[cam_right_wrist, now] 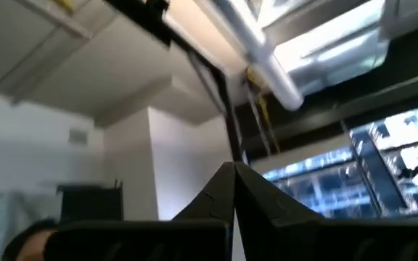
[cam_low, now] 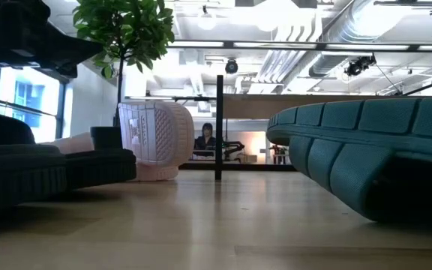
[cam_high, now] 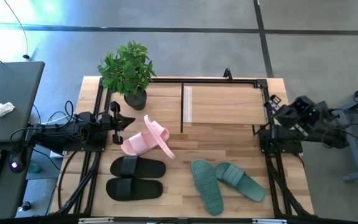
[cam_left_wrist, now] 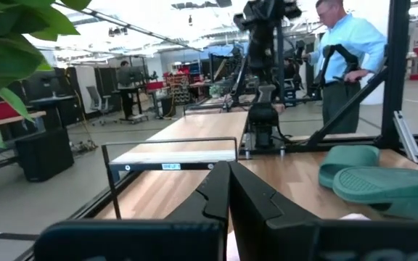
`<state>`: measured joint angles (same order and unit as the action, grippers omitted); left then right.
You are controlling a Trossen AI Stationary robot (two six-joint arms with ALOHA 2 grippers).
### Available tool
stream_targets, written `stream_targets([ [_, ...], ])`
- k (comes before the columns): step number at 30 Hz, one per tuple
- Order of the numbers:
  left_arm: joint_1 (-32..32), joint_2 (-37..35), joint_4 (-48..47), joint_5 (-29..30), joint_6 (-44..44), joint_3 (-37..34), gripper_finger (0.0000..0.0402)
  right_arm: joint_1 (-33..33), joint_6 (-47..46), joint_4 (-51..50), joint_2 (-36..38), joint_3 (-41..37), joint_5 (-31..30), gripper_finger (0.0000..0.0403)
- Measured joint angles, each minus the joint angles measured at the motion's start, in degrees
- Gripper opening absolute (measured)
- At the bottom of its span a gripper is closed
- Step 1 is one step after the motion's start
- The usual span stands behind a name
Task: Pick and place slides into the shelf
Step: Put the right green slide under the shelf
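Note:
Both grippers are shut and hold nothing. My left gripper hovers at the table's left side, just short of the pink slides. One pink slide lies flat; the other stands on its edge, leaning across it. The black pair lies side by side near the front left. The dark green pair lies at the front right. The shelf stands at the far middle with nothing on its plank top. My right gripper is folded back at the table's right edge, pointing up.
A potted plant stands at the far left corner beside the shelf. Bare table lies between the shelf and the slides. A desk with a keyboard sits left of the table. A person stands beyond the right edge.

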<state>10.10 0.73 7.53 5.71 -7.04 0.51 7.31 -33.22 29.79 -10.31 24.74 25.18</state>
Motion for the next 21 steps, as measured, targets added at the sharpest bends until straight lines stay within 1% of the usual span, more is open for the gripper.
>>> stream_targets([
  [2,0.0,0.0,-0.02,-0.16,-0.01,0.0,0.0001,0.0,0.56,-4.24,-4.24,4.84,3.36,0.0],
  [4,-0.02,0.0,-0.27,-0.19,-0.01,0.0,0.0001,0.0,-0.26,-7.38,-8.77,8.74,5.46,0.0],
  [7,-0.02,0.0,-0.62,-0.15,-0.03,0.0,0.0001,-1.26,-3.99,-11.97,-16.26,13.89,5.06,0.0],
  [9,-0.02,0.0,-0.82,-0.16,-0.03,0.0,0.0001,-2.87,-8.5,-15.13,-21.56,17.32,4.86,0.0],
  [11,-0.01,0.0,-1.32,-0.14,-0.06,0.0,0.0001,-5.14,-12.65,-19.28,-26.59,20.74,4.86,0.0],
  [13,0.0,-0.02,-2.16,-0.14,-0.08,0.0,0.0001,-8.76,-14.78,-24.56,-31.63,23.78,4.65,0.0],
  [14,-0.01,-0.02,-2.62,-0.14,-0.1,0.0,0.0001,-10.89,-15.57,-27.76,-33.92,24.93,3.71,0.0],
  [17,-0.01,-0.02,-4.13,-0.13,-0.14,0.0,0.0001,-18.02,-19.73,-37.66,-40.5,27.66,-2.23,0.0],
  [19,-0.01,-0.02,-5.03,-0.13,-0.14,0.0,0.0001,-22.92,-24.94,-44.59,-44.29,28.81,-5.53,0.0],
  [21,0.0,0.0,-5.22,-0.13,-0.14,0.0,0.0001,-27.99,-30.7,-49.26,-47.55,29.83,-8.68,0.0],
])
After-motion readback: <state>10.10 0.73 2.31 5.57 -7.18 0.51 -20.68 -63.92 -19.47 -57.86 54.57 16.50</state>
